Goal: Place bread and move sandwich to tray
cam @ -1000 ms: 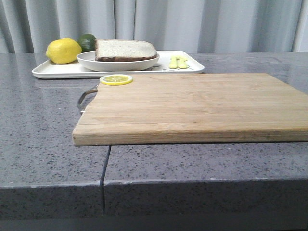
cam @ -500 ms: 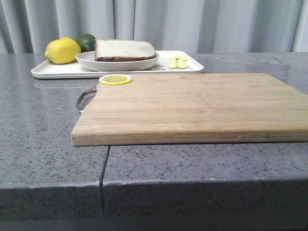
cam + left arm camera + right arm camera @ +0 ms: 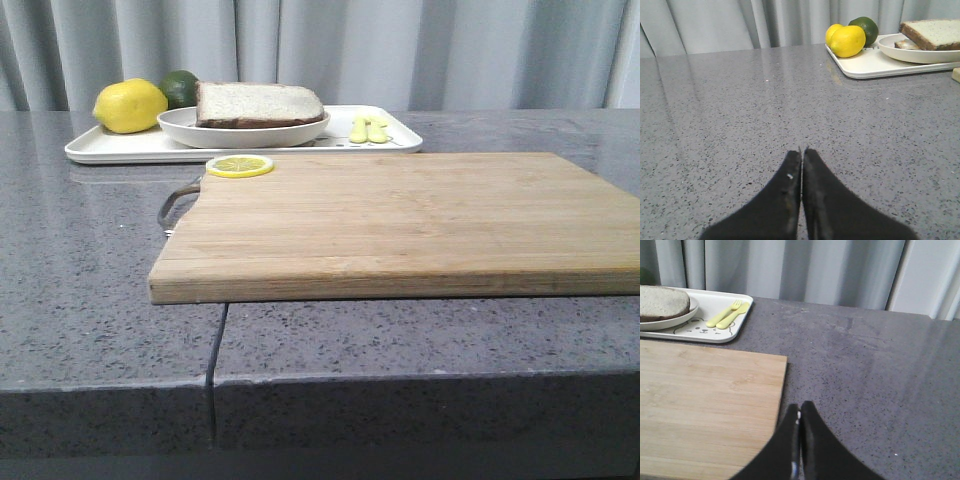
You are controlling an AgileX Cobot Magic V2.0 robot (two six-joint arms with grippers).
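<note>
Sandwich (image 3: 258,103) on plate (image 3: 243,130), already on tray (image 3: 110,148): you have nothing left to move; left gripper (image 3: 801,155) and right gripper (image 3: 800,412) closed, empty.

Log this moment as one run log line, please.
left hand: shut, empty | right hand: shut, empty | sandwich: on plate on tray | cutting board: only lemon slice

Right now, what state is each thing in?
Sandwich: on the plate, bread on top.
Plate: on the tray.
Lemon slice: flat on the board's far corner.
Fork and spoon: lying on the tray.
Left gripper: shut, empty.
Right gripper: shut, empty.
</note>
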